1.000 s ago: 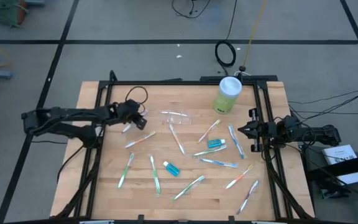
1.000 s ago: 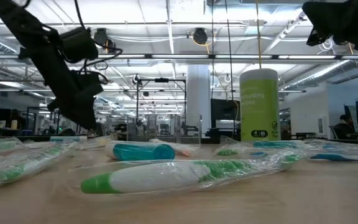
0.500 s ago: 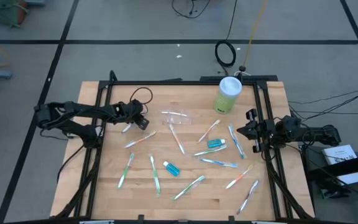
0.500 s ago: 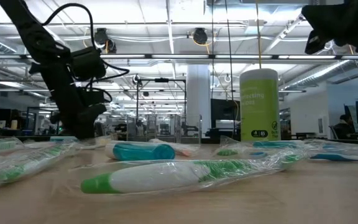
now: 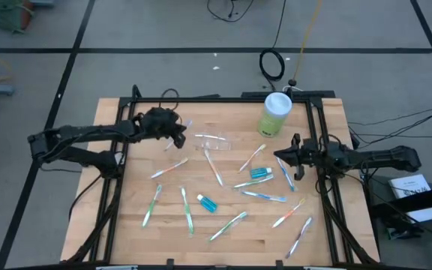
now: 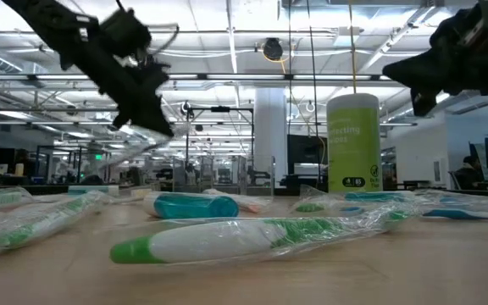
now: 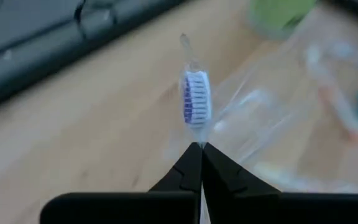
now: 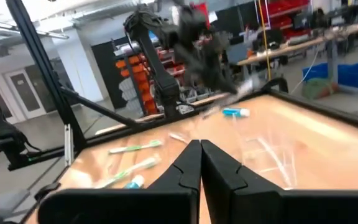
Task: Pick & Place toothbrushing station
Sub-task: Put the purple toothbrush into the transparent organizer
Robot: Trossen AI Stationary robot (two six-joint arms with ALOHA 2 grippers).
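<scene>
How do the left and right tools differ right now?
The left tool pinches a wrapped toothbrush and holds it off the table; the right tool holds nothing. In the high view the left is near the clear container, the right by the green canister. Both are shut.

Green canister (image 5: 274, 114), probably wipes, upright near table (image 5: 126, 232) back edge.

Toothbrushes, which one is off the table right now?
The one with the purple-striped bristle head, pinched in the left gripper near the clear container. All other toothbrushes lie flat on the table.
</scene>
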